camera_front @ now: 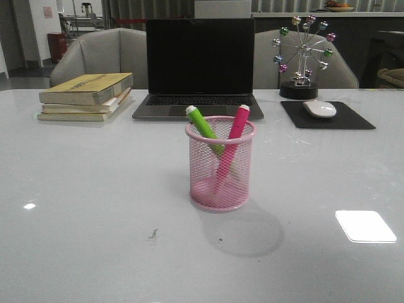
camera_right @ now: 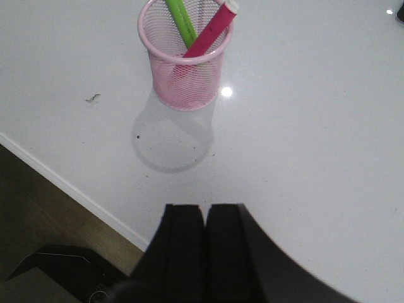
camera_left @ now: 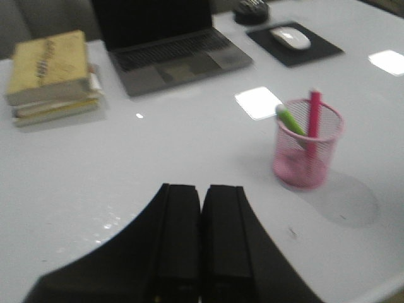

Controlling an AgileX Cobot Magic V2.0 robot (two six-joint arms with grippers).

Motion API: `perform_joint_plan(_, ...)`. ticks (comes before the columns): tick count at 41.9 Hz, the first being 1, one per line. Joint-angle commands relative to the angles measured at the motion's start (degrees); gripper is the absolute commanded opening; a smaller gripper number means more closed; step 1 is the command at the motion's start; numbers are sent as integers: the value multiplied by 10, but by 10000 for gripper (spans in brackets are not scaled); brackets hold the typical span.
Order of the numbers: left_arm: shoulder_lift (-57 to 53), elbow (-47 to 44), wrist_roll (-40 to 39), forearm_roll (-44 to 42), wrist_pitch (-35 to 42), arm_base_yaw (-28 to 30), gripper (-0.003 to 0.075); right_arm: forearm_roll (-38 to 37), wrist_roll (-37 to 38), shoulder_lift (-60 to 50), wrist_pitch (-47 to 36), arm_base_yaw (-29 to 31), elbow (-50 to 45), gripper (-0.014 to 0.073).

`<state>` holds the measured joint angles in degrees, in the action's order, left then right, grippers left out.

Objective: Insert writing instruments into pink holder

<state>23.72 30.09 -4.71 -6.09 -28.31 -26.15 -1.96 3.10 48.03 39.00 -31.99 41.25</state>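
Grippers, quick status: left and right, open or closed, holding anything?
Left gripper: closed, fingers together, empty.
Right gripper: closed, fingers together, empty.
Both markers sit in the pink cup.

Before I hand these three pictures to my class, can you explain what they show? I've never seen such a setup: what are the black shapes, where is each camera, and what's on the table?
This is a two-armed robot. One picture looks forward over the white table; the other two come from cameras on each wrist. The black shapes are the left gripper and right gripper, both shut and holding nothing.

In the middle stands a pink holder, a mesh cup. Inside it lean a green marker and a pink marker, crossing each other.

Behind it are a laptop, a stack of books, a mouse on a black pad, and a small wheel ornament.
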Motion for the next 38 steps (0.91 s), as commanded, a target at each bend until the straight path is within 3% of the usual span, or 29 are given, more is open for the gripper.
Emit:
perform_joint_plan(1,-48,-41,-5,11,104,75,92,-5,-2,-6,-33,1,16,55)
perform_joint_plan(6,-109,-109,-5,43,150,160,92,-5,-2,-6,-33,1,16,55)
perform_joint_plan(13,-179,-205,-5,83,188,218,92,-5,-2,-6,-33,1,16,55)
perform_joint_plan(23,-253,-308,-5,85,314,225,92,-5,-2,-6,-33,1,16,55)
perform_joint_plan(25,-253,-303,-5,83,283,225,92,-5,-2,-6,-34,1,16,55)
perform_joint_plan(38,-250,-307,-1,78,260,225,92,-5,-2,-6,-31,1,16,55)
